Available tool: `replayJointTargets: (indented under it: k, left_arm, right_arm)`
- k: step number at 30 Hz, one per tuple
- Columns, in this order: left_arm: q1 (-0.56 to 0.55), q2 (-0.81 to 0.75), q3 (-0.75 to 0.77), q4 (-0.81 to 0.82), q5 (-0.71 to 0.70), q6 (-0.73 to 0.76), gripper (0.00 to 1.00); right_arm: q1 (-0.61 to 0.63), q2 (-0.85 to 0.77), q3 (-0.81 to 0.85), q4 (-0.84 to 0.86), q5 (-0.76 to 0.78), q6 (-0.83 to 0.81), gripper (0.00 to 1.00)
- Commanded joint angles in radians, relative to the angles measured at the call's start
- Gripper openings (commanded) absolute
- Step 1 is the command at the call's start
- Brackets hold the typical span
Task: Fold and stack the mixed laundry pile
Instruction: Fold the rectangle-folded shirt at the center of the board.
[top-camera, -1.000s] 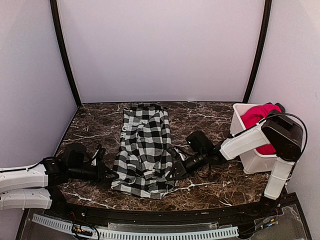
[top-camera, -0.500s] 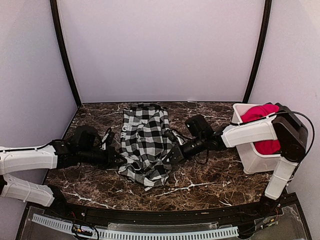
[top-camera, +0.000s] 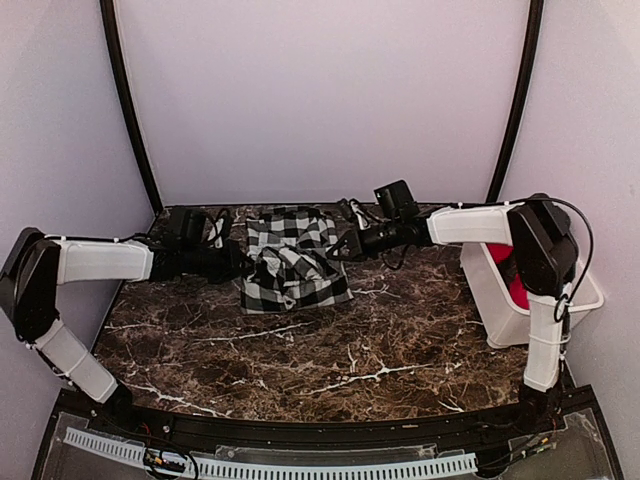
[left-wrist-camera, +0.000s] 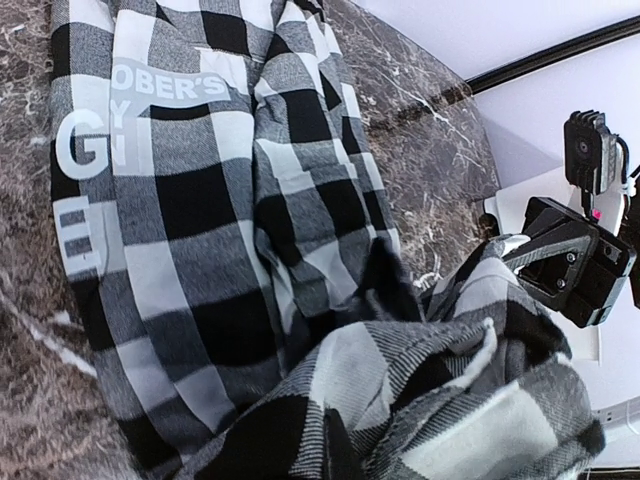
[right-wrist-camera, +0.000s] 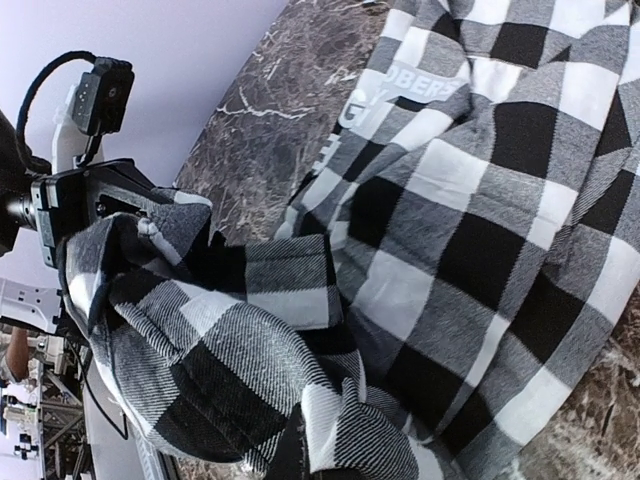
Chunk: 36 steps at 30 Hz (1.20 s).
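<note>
The black-and-white checked garment (top-camera: 290, 262) lies at the far middle of the table, its near part lifted and doubled back over its far part. White lettering shows in the left wrist view (left-wrist-camera: 120, 130) and the right wrist view (right-wrist-camera: 400, 95). My left gripper (top-camera: 243, 263) is at the raised fold's left corner and my right gripper (top-camera: 343, 247) at its right corner. Both are shut on the cloth, which hides their fingers in the wrist views. The red garment (top-camera: 517, 288) sits in the white bin (top-camera: 495, 300) at the right.
The marble table (top-camera: 330, 350) is walled at the back and sides by white panels with black corner posts (top-camera: 130, 110). The bin stands at the table's right edge, below my right arm's elbow. A slotted rail (top-camera: 300, 467) runs along the near edge.
Both grippers moved from the near part of the table to the far part, carrying the checked garment's near hem up and back over its far half. Both arms are now bent sharply at the elbow.
</note>
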<state>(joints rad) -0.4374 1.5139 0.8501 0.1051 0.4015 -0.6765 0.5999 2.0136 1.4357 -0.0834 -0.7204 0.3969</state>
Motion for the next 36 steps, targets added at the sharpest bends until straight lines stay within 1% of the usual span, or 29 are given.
replayJointTargets:
  k: [1,7,11,14,17,21,26,28,29,30,31,32,33,34,35,36]
  left_arm:
    - [0.040,0.139,0.057,0.104,0.010,0.049,0.00]
    - [0.096,0.268,0.080,0.195,0.022,0.032,0.00]
    - [0.103,0.299,0.105,0.215,0.041,0.026,0.00]
    - [0.104,0.276,0.115,0.200,0.043,0.028,0.00]
    - [0.107,0.268,0.146,0.163,0.018,0.047,0.00]
    - [0.119,0.311,0.199,0.135,0.015,0.057,0.00]
    - [0.134,0.404,0.247,0.138,0.025,0.060,0.00]
    - [0.148,0.437,0.263,0.143,0.039,0.052,0.07]
    - [0.152,0.455,0.273,0.147,0.042,0.050,0.14]
    - [0.156,0.461,0.277,0.150,0.056,0.044,0.17]
    - [0.167,0.468,0.285,0.157,0.063,0.040,0.25]
    - [0.180,0.470,0.287,0.161,0.072,0.032,0.29]
    - [0.189,0.468,0.292,0.170,0.086,0.027,0.34]
    - [0.207,0.465,0.294,0.177,0.098,0.014,0.37]
    - [0.217,0.455,0.297,0.192,0.121,-0.004,0.44]
    - [0.233,0.448,0.300,0.198,0.133,-0.008,0.47]
  right_arm:
    - [-0.044,0.120,0.082,0.002,-0.017,-0.026,0.00]
    - [-0.076,0.224,0.120,0.024,-0.009,-0.032,0.00]
    - [-0.084,0.220,0.120,0.043,-0.007,-0.021,0.00]
    - [-0.084,0.185,0.118,0.047,-0.003,-0.019,0.00]
    - [-0.084,0.182,0.152,0.018,-0.004,-0.028,0.00]
    - [-0.095,0.226,0.208,-0.009,0.003,-0.036,0.00]
    - [-0.101,0.310,0.276,-0.016,-0.011,-0.018,0.00]
    - [-0.102,0.344,0.307,-0.022,-0.024,-0.015,0.06]
    - [-0.102,0.357,0.321,-0.029,-0.024,-0.014,0.10]
    - [-0.102,0.366,0.332,-0.033,-0.025,-0.013,0.17]
    - [-0.104,0.372,0.342,-0.038,-0.026,-0.014,0.25]
    - [-0.106,0.373,0.352,-0.045,-0.027,-0.015,0.31]
    - [-0.111,0.369,0.357,-0.050,-0.030,-0.015,0.36]
    - [-0.115,0.360,0.359,-0.049,-0.034,-0.014,0.41]
    - [-0.118,0.348,0.361,-0.049,-0.040,-0.015,0.46]
    - [-0.123,0.333,0.365,-0.049,-0.048,-0.018,0.50]
